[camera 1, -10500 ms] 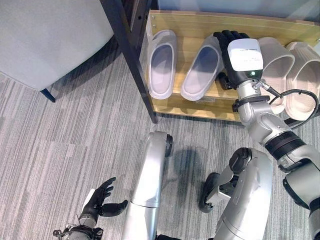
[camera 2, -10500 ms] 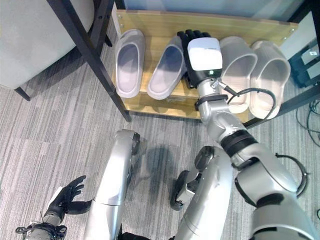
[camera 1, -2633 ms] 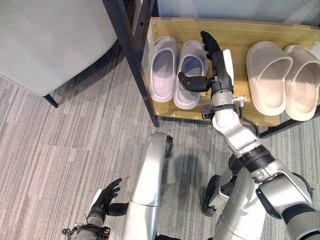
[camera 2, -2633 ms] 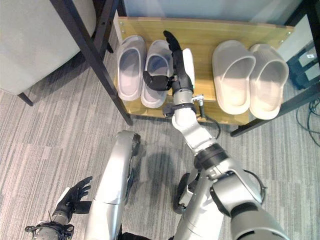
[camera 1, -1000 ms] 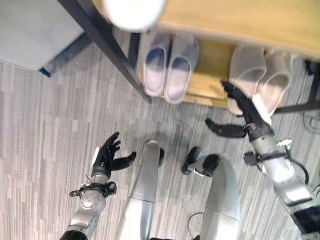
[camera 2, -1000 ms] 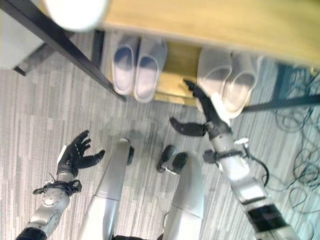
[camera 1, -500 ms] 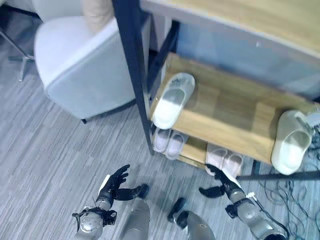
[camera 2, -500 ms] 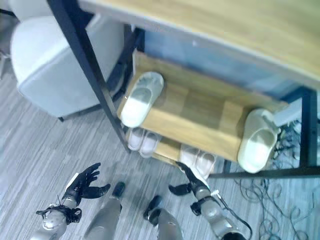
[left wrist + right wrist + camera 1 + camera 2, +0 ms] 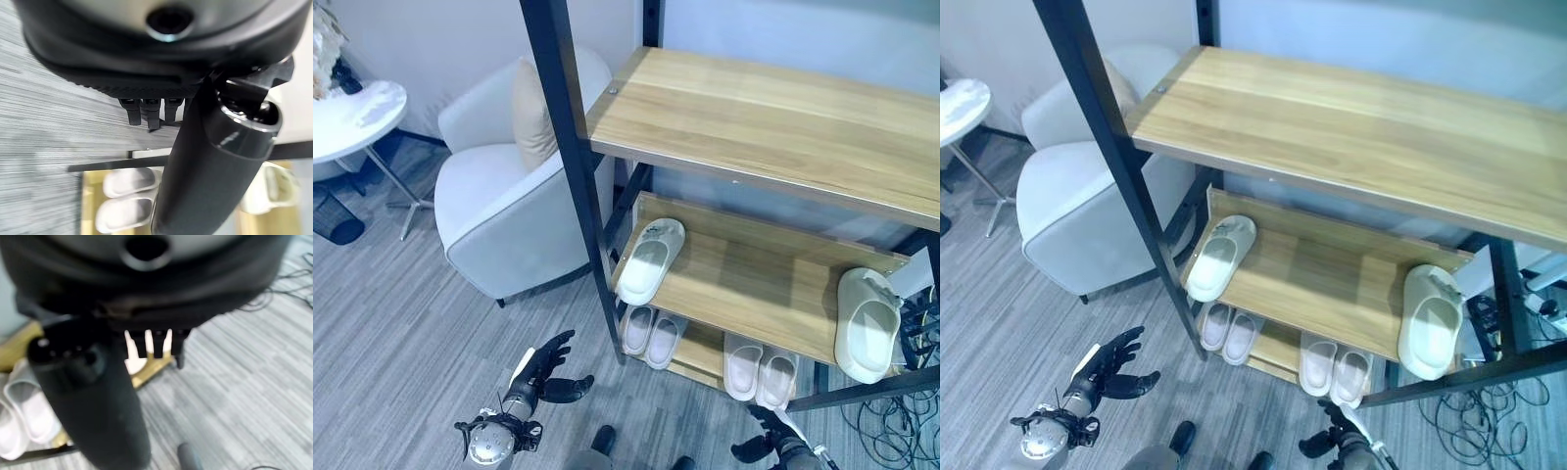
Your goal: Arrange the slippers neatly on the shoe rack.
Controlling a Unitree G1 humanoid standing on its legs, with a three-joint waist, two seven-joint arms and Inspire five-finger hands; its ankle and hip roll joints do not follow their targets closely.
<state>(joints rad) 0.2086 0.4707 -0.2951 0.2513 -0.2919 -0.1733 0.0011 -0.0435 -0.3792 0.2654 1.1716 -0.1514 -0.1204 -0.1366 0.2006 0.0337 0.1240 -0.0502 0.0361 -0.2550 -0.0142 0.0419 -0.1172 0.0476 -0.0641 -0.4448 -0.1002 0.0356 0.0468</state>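
Observation:
The shoe rack [image 9: 773, 108] has a bare wooden top shelf. A white slipper [image 9: 649, 262] lies at the left end of the middle shelf and a cream slipper [image 9: 865, 323] at its right end, far apart. On the bottom shelf a lilac pair [image 9: 651, 333] sits side by side, with a beige pair [image 9: 761, 367] to its right. My left hand [image 9: 540, 370] hangs open over the carpet, left of the rack. My right hand [image 9: 1332, 436] is open below the beige pair, holding nothing. A pale pair [image 9: 24, 416] appears past its straight fingers.
A grey armchair [image 9: 509, 196] with a beige cushion stands close to the rack's left post [image 9: 573, 176]. A round white side table [image 9: 352, 108] and a dark bin [image 9: 333, 215] are further left. Loose cables [image 9: 1489, 401] lie on the carpet right of the rack.
The camera has risen, so more of the rack is now in view. Earlier my right hand set the lilac slippers side by side, then drew back. Both hands have risen and stay open.

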